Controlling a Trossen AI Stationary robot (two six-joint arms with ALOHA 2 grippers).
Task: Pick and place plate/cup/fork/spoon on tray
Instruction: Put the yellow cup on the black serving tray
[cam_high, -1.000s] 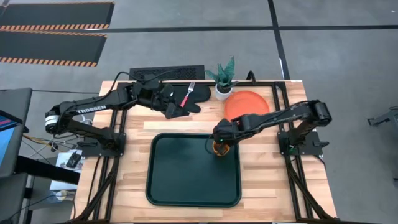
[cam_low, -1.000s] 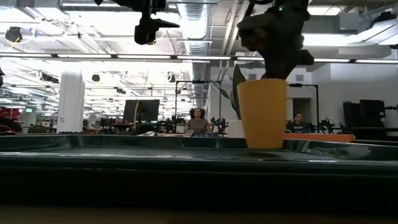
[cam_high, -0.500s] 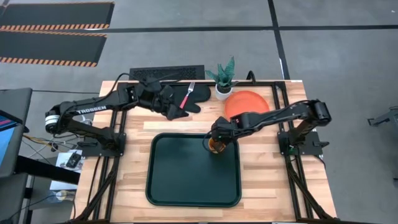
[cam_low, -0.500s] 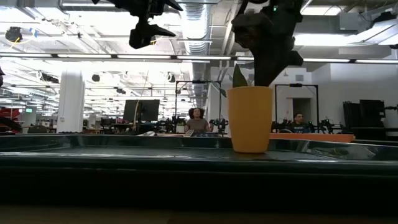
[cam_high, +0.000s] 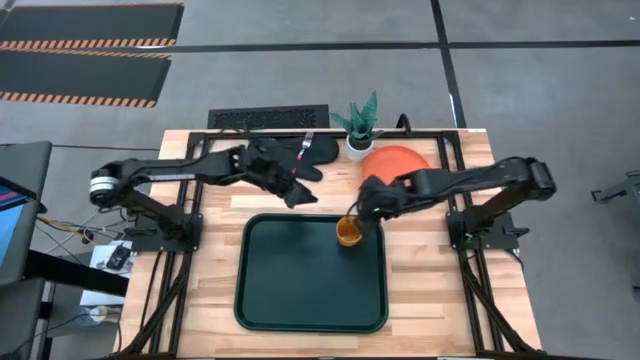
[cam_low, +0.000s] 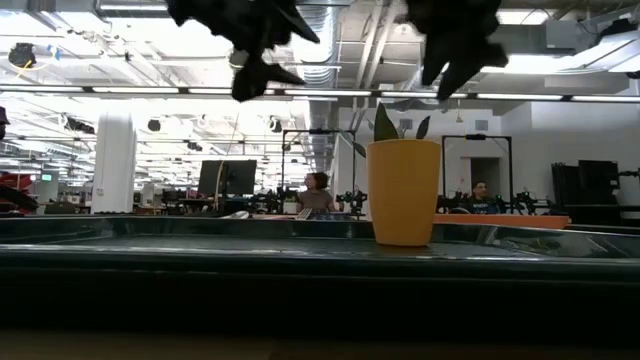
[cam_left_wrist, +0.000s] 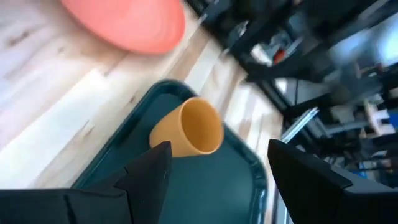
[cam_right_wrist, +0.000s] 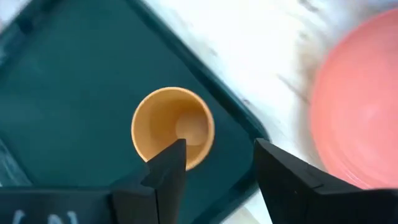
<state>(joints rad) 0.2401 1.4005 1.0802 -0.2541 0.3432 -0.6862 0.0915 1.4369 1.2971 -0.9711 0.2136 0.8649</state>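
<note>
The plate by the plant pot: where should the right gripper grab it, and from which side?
Grip the plate at its rim on the edge facing the tray, coming in low. It lies flat on the table, so only the thin rim offers purchase. The right gripper, open, is closest.

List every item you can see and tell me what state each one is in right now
cup: upright on the tray, released.
tray: flat on the table, holds only the cup.
plate: flat on the table, off the tray.
fork: lying on the oven mitt.
right gripper: open, above the cup.
left gripper: open, empty, near the tray's far edge.
</note>
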